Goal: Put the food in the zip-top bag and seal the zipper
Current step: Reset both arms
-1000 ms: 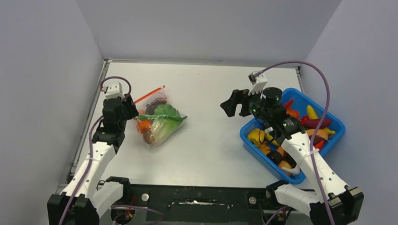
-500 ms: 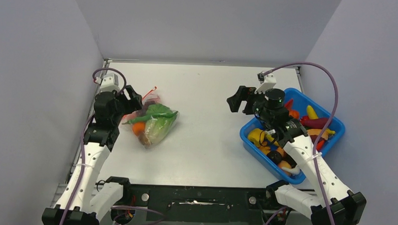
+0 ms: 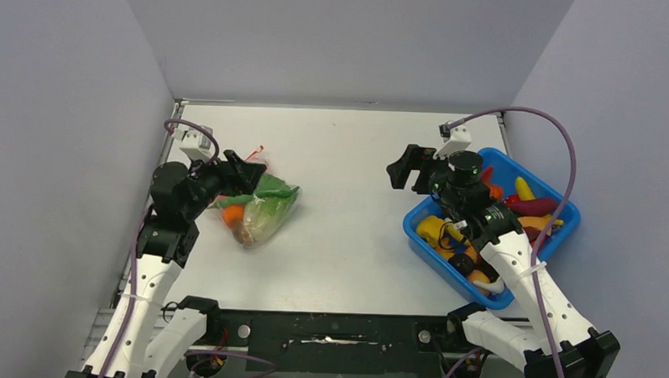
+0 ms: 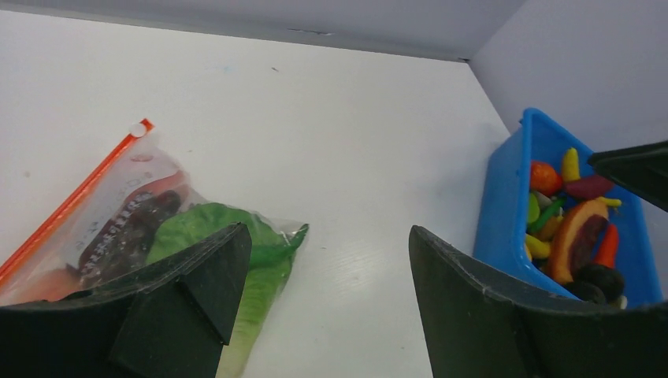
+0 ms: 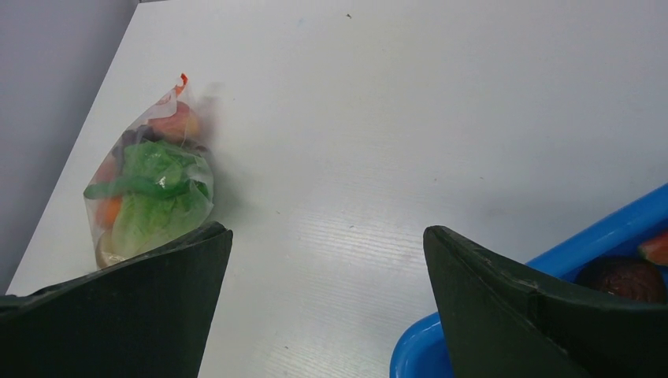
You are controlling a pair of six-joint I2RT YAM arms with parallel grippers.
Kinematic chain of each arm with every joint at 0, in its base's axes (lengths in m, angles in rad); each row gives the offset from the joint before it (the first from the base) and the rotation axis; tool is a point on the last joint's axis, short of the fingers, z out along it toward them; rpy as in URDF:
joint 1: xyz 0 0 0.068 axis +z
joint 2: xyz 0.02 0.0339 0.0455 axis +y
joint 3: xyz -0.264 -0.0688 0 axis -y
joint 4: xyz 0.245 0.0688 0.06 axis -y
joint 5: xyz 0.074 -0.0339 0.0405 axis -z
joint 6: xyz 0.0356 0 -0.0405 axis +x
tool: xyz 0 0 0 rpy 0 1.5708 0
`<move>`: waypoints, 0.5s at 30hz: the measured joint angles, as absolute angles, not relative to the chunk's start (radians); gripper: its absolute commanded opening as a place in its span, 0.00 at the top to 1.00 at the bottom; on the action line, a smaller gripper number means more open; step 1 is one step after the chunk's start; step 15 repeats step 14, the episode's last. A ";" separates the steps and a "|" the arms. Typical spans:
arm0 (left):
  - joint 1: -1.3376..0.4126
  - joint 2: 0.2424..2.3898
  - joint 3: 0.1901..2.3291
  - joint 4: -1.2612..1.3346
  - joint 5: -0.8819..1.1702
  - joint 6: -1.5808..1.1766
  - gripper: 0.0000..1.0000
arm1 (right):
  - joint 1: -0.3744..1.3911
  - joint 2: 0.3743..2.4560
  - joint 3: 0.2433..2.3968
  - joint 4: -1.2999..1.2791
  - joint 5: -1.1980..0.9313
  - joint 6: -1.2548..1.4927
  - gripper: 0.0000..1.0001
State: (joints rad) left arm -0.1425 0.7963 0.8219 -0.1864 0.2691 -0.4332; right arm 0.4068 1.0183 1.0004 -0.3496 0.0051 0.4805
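Note:
The clear zip-top bag [image 3: 259, 205] lies on the table's left side with food in it: a green lettuce leaf [image 4: 228, 232], dark purple grapes [image 4: 130, 224] and orange pieces. Its orange-red zipper strip [image 4: 75, 197] runs along the mouth at the far left. The bag also shows in the right wrist view [image 5: 150, 189]. My left gripper [image 3: 243, 171] is open and empty, raised over the bag's far end. My right gripper [image 3: 406, 168] is open and empty, above the table just left of the blue bin.
A blue plastic bin [image 3: 565, 215] with several more toy fruits and vegetables stands at the right; it also shows in the left wrist view [image 4: 504, 213] and the right wrist view [image 5: 599, 232]. Grey walls close in the table on three sides.
My left gripper has swung from the bag's left edge to over its far end and turned to the right. The bag shifted slightly left. My right gripper drifted a little right and up.

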 measured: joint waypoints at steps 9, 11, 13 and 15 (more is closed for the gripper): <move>-0.234 0.795 0.857 -0.160 0.332 -0.424 0.27 | 0.407 0.907 1.003 -0.332 0.016 0.488 0.02; -0.237 0.794 0.869 -0.159 0.325 -0.416 0.27 | 0.407 0.892 1.003 -0.324 0.016 0.491 0.02; -0.239 0.793 0.871 -0.159 0.320 -0.411 0.26 | 0.407 0.887 1.002 -0.320 0.016 0.493 0.02; -0.239 0.792 0.871 -0.160 0.318 -0.410 0.26 | 0.407 0.887 0.999 -0.316 0.016 0.496 0.03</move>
